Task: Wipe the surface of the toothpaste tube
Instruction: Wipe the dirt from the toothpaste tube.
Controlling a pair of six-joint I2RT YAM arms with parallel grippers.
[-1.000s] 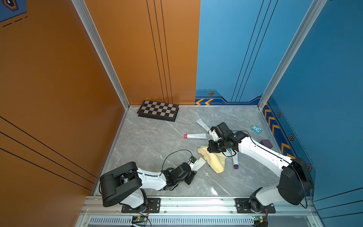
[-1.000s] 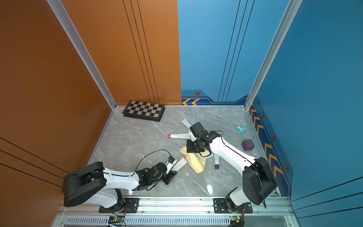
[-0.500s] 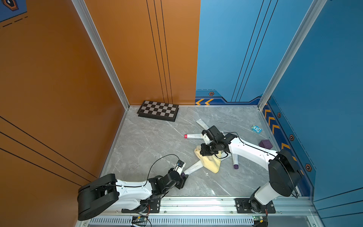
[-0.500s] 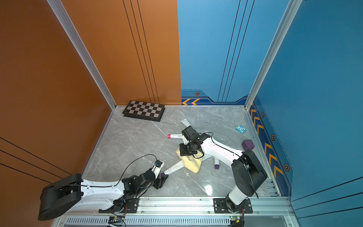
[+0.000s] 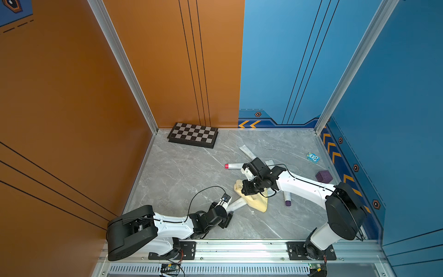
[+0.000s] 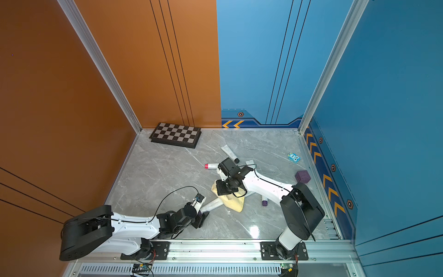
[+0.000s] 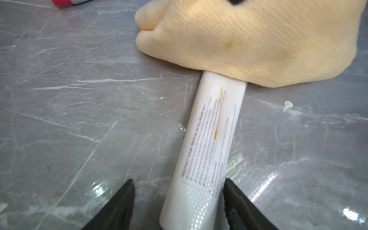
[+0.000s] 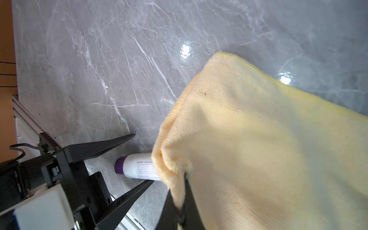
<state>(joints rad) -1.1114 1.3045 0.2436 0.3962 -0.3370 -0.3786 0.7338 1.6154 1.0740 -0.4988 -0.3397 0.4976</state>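
The toothpaste tube has its far end hidden under the yellow cloth. In the left wrist view the frame edge cuts off its near end and the finger bases of the left gripper, and the tube's small print is too blurred to read. The right gripper has its tips buried in a fold of the cloth, which overruns the right wrist view. In both top views the right arm covers part of a purple-capped tube. The blue box at the far right is too small to identify.
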